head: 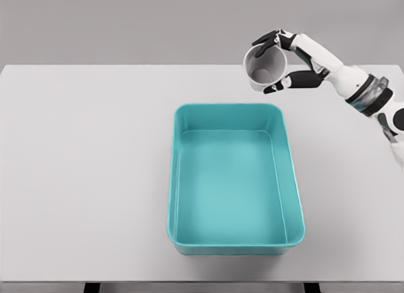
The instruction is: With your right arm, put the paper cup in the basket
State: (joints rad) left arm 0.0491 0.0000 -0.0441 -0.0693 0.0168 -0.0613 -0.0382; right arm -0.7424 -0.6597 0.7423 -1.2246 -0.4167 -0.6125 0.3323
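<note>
Right hand [287,62]: fingers gripping paper cup [265,69] beyond basket [235,111] far rim; centre over basket before releasing

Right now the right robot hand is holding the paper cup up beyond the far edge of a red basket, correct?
Not quite: the basket is teal, not red. The head view shows the right robot hand holding the paper cup up beyond its far edge, as you said.

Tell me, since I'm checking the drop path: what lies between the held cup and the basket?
Nothing: the head view shows only bare table between the cup and the basket.
</note>
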